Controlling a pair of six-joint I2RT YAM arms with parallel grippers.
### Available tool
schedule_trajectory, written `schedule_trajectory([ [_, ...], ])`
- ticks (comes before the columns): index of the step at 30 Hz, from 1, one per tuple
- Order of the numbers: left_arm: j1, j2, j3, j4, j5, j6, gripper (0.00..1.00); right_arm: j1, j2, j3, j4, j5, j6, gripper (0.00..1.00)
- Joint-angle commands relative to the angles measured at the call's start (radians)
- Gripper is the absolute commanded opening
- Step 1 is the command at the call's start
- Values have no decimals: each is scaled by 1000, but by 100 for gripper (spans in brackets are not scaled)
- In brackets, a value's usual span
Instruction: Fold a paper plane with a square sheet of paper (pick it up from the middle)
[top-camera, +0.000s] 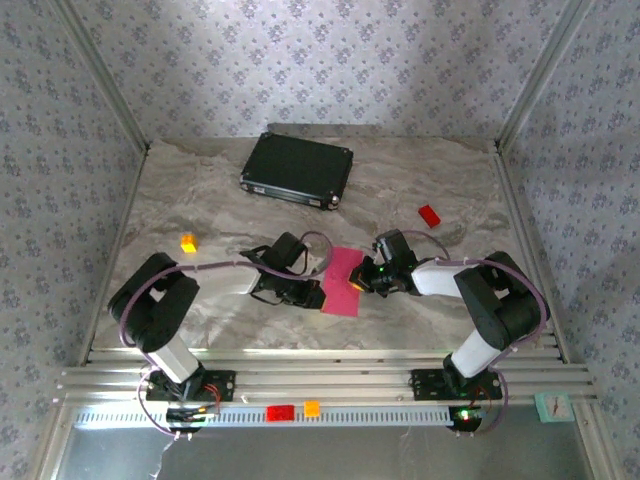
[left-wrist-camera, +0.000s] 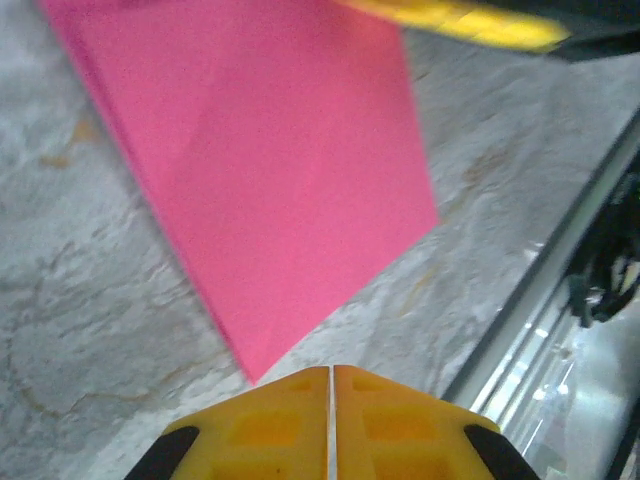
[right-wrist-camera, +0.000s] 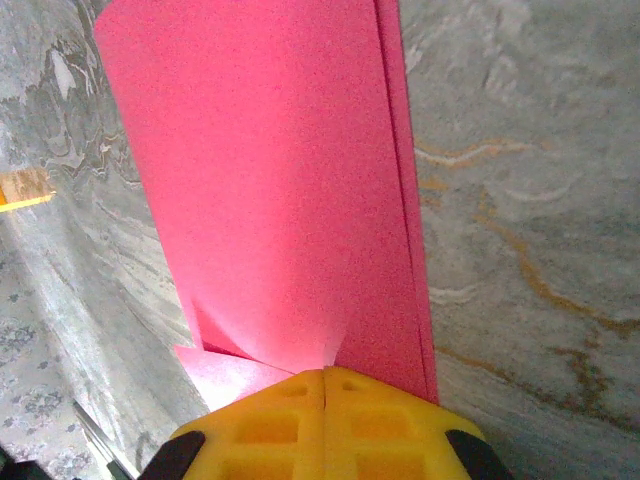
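Observation:
The square sheet of paper (top-camera: 343, 275), magenta-pink and folded into a narrow shape with creases, lies mid-table between both arms. My right gripper (top-camera: 358, 283) is shut on its right edge. In the right wrist view the paper (right-wrist-camera: 270, 180) rises from the closed yellow jaws (right-wrist-camera: 325, 370), and a lower flap shows to their left. My left gripper (top-camera: 318, 292) sits at the paper's left side. Its jaws (left-wrist-camera: 331, 368) are shut and hold nothing. The corner of the paper (left-wrist-camera: 280, 170) ends just ahead of them and slightly left. One of the right gripper's yellow fingers (left-wrist-camera: 460, 22) shows at the top.
A black case (top-camera: 297, 168) lies at the back. A small red block (top-camera: 429, 215) sits back right and a tiny orange cube (top-camera: 188, 241) (right-wrist-camera: 25, 187) to the left. The aluminium rail (top-camera: 320, 380) (left-wrist-camera: 540, 290) runs along the near edge.

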Motion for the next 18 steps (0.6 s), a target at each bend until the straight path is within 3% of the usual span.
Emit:
schedule_trajectory([
  [1,8,19,43,79,65,-22,10,-9,18,-21,-97,47,6,0],
  [10,1,199,133,22,62,0,8,-16,2,4,-108,20,-1,0],
  [18,0,208,80,14,10,-4,4,-21,-126,46,-203,43,-47,0],
])
